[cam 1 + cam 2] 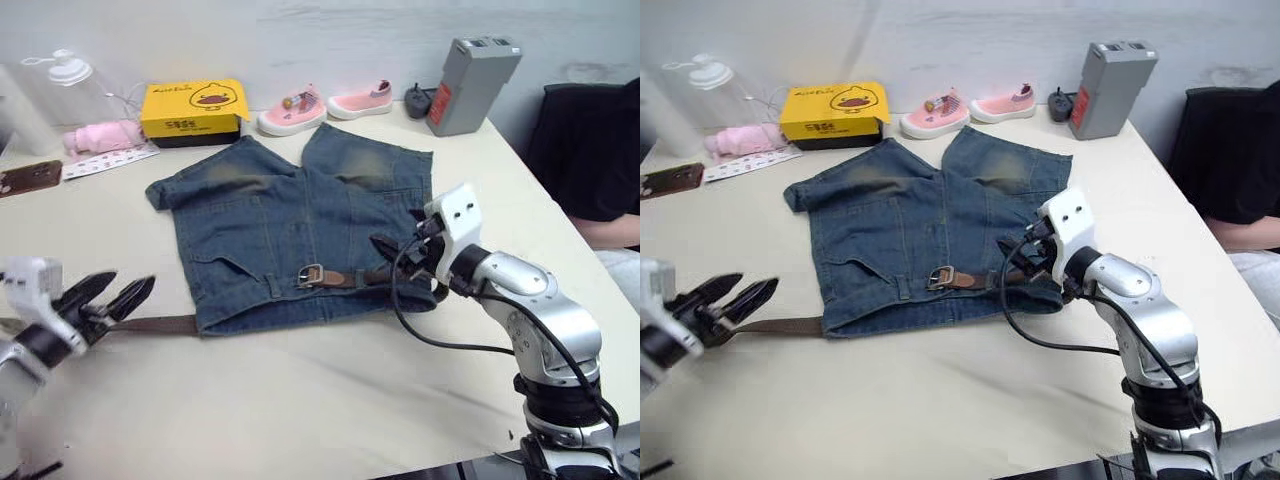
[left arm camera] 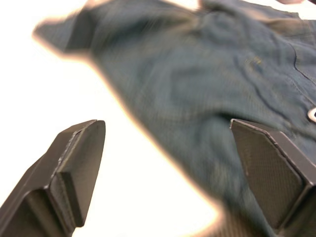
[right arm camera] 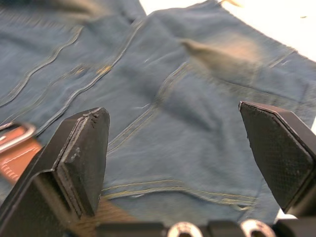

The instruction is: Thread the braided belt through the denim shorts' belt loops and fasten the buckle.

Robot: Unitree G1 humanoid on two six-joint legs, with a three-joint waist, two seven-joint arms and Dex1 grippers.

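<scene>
Braided belt lies along the waistband of the denim shorts at the tabletop's near edge, buckle fastened mid-waistband. My left tool, spread, sits beside its protruding tail; my right tool, spread, hovers over the opposite end.

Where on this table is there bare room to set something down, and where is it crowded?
Bare table runs along the near edge, below the denim shorts and between the two grippers; another free strip lies right of the shorts toward the grey box. The far edge is crowded: yellow box, pink shoes, pump bottle.
</scene>
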